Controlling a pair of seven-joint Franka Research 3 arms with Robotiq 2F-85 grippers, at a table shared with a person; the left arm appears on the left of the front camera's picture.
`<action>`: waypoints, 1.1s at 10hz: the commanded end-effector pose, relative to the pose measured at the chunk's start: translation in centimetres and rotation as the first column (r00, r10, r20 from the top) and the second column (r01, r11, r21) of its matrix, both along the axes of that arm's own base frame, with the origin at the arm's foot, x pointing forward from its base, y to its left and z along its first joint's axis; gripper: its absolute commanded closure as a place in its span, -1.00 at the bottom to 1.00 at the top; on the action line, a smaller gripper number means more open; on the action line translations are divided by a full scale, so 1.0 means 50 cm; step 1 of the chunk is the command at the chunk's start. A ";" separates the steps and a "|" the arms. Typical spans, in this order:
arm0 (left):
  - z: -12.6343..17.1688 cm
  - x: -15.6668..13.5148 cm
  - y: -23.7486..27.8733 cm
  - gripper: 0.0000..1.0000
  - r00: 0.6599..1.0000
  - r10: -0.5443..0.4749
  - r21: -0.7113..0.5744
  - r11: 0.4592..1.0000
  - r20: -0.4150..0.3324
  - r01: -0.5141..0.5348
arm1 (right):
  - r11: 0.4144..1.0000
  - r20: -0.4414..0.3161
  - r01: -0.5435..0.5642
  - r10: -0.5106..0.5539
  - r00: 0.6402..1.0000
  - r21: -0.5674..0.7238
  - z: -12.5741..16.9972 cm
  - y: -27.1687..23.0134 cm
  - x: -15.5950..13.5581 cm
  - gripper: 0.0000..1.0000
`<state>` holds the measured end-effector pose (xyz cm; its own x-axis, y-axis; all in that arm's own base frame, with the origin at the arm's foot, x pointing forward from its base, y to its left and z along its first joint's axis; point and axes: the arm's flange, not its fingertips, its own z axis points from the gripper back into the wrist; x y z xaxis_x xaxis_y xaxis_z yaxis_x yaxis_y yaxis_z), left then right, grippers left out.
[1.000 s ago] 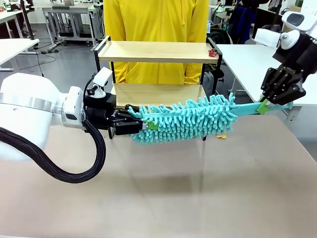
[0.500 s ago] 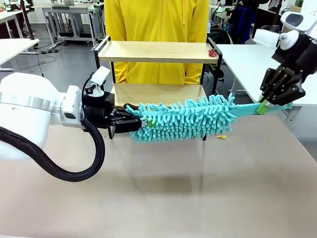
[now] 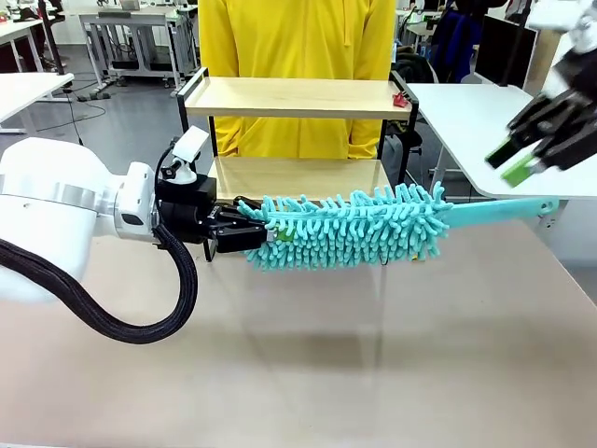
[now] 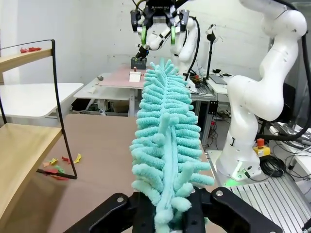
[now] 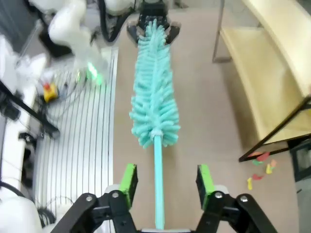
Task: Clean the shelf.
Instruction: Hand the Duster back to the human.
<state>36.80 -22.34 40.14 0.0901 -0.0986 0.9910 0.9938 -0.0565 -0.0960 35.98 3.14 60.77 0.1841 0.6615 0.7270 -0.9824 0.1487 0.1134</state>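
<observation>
A teal fluffy duster (image 3: 347, 228) hangs level above the brown table, in front of the shelf (image 3: 294, 96), a two-board wooden rack on a black frame. My left gripper (image 3: 244, 233) is shut on the tip of the duster's head (image 4: 167, 145), which rises between its fingers (image 4: 167, 219). My right gripper (image 3: 520, 159) is open, up and to the right of the duster's handle (image 3: 504, 209). In the right wrist view the handle (image 5: 158, 184) runs between the green pads (image 5: 129, 178) with a gap on each side. Red scraps (image 3: 399, 100) lie on the top board.
A person in a yellow top (image 3: 294, 37) stands behind the shelf. Small coloured scraps (image 5: 260, 167) lie on the table by the shelf's leg (image 4: 58, 165). A white table (image 3: 485, 121) stands at the far right. The near table surface (image 3: 326, 373) is bare.
My right gripper has opened, let go of the duster's handle and risen up to the right. The duster now hangs from my left gripper alone, which stayed in place.
</observation>
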 end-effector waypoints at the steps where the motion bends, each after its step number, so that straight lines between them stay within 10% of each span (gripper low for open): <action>1: 0.002 0.001 -0.001 1.00 1.000 0.000 -0.001 1.000 0.003 0.000 | 0.971 0.031 0.131 -0.140 0.990 0.199 0.001 -0.077 -0.022 -1.00; 6: 0.002 0.001 -0.001 1.00 1.000 0.000 -0.001 1.000 0.003 0.000 | 0.921 -0.021 0.256 -0.261 0.965 0.292 0.019 -0.183 -0.041 -1.00; 7: 0.000 0.000 0.000 0.67 1.000 -0.001 0.001 1.000 0.000 0.001 | 0.921 -0.021 0.256 -0.261 0.965 0.292 0.019 -0.183 -0.041 -1.00; 11: 0.203 -0.018 0.232 0.67 0.934 0.341 -0.043 0.940 0.106 -0.339 | 0.921 -0.021 0.256 -0.261 0.965 0.292 0.019 -0.183 -0.041 -1.00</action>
